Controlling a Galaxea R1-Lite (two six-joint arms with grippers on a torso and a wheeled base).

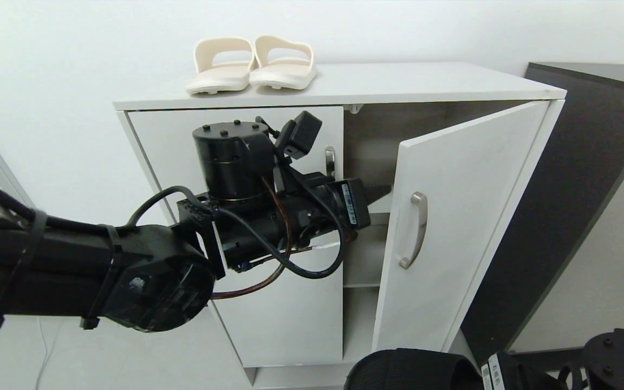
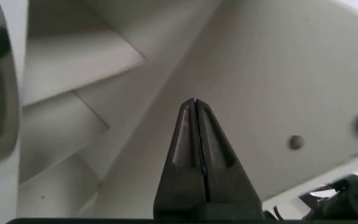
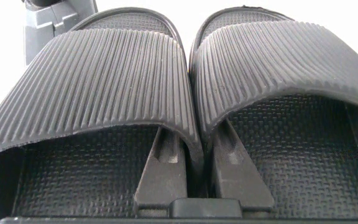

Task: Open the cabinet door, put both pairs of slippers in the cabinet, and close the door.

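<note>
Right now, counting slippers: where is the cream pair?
Head view: the cream pair sits on the cabinet top, near its left end, above the shut left door.

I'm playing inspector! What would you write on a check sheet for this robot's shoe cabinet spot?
Surface: white cabinet top, holding one pair of slippers.
Job's things: cream slippers side by side on the cabinet top; black slippers held together; right door partly open; left door shut.
Clutter: nothing seen.
Grippers: left gripper empty, fingers shut, at the opening between the doors; right gripper clamped on the touching inner walls of the black slippers.
Cables: black cables loop round the left arm's wrist.
Surroundings: white wall behind; dark panel on the cabinet's right.
</note>
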